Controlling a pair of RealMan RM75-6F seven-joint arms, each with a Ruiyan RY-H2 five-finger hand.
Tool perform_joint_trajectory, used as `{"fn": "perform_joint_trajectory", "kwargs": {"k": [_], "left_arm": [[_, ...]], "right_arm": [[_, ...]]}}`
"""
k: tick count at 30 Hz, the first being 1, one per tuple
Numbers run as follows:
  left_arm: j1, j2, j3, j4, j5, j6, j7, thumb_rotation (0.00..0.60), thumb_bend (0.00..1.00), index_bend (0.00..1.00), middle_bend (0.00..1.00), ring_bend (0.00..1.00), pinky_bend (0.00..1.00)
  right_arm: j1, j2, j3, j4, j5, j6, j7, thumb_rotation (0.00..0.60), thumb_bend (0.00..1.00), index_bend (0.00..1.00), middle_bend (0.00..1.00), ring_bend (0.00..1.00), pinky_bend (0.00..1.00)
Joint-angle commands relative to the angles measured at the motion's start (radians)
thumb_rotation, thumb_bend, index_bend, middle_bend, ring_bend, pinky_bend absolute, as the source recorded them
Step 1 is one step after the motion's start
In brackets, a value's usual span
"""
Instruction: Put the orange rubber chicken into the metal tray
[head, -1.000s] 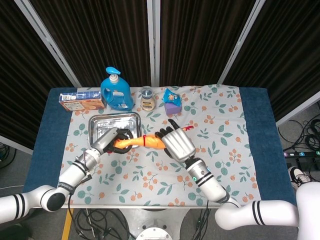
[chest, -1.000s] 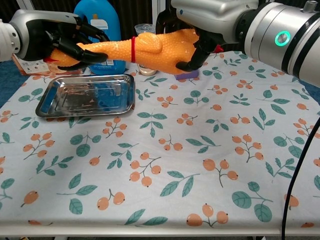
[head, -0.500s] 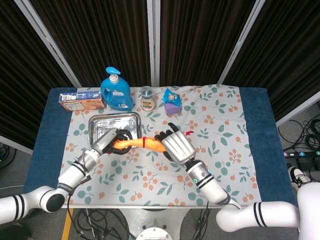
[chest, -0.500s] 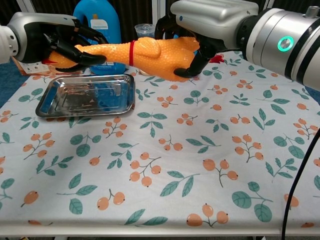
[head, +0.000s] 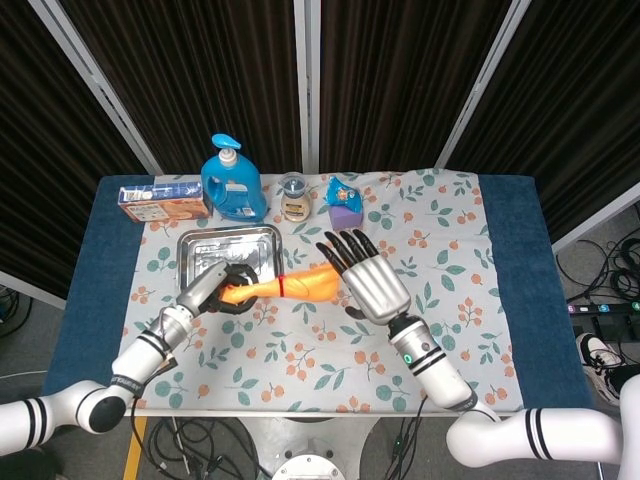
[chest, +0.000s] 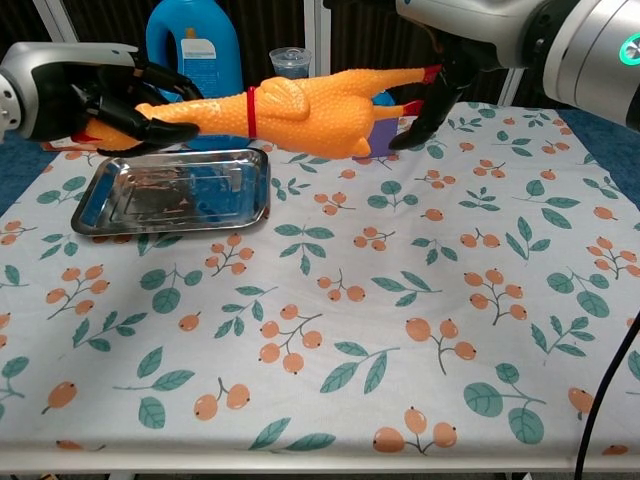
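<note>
Head view, chicken: the orange rubber chicken (head: 290, 287) hung in the air just off the tray's 5 o'clock corner, head end toward 9 o'clock, body toward 3 o'clock.
Head view, left hand: the left hand (head: 222, 290) was wrapped around the head and neck end, the only grip on the toy.
Head view, right hand: the right hand (head: 365, 276) sat at 3 o'clock of the body with fingers spread and straight, holding nothing; whether it brushed the toy could not be told.
Head view, tray: the metal tray (head: 193, 243) lay on the flowered cloth with nothing in it, at 11 o'clock of the chicken.
Chest view, chicken: the orange rubber chicken (chest: 290, 103) was level above the cloth, its body past the tray's 3 o'clock edge.
Chest view, hands: the left hand (chest: 105, 95) clasped the neck above the metal tray (chest: 250, 195); the right hand (chest: 440, 70) was opened beside the feet.
Progress: judged about halfway; the toy was lifted and in one hand.
Left to do: carry toward 9 o'clock, lower into the tray, let go.
</note>
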Motion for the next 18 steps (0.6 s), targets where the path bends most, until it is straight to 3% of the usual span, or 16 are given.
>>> {"fn": "perform_joint_trajectory", "kwargs": {"k": [1, 5, 11, 18], "left_arm": [[0.005, -0.01, 0.007, 0.039, -0.003, 0.002, -0.001, 0.6, 0.77, 0.8, 0.83, 0.77, 0.92], [0.01, -0.039, 0.018, 0.133, -0.023, 0.011, 0.017, 0.6, 0.77, 0.8, 0.82, 0.75, 0.87], [0.002, -0.111, 0.025, 0.324, -0.065, 0.022, 0.072, 0.6, 0.77, 0.79, 0.8, 0.66, 0.67], [-0.013, -0.204, 0.028, 0.531, -0.075, 0.01, 0.116, 0.6, 0.77, 0.77, 0.75, 0.55, 0.59]], "right_arm": [[-0.025, 0.037, -0.004, -0.019, -0.016, 0.018, 0.023, 0.6, 0.0, 0.0, 0.0, 0.0, 0.05], [-0.074, 0.114, -0.026, -0.051, -0.061, 0.047, 0.062, 0.6, 0.0, 0.0, 0.0, 0.0, 0.05], [-0.157, 0.22, -0.06, -0.068, -0.149, 0.085, 0.17, 0.6, 0.0, 0.0, 0.0, 0.0, 0.05], [-0.218, 0.27, -0.061, -0.048, -0.221, 0.117, 0.283, 0.6, 0.01, 0.0, 0.0, 0.0, 0.05]]}}
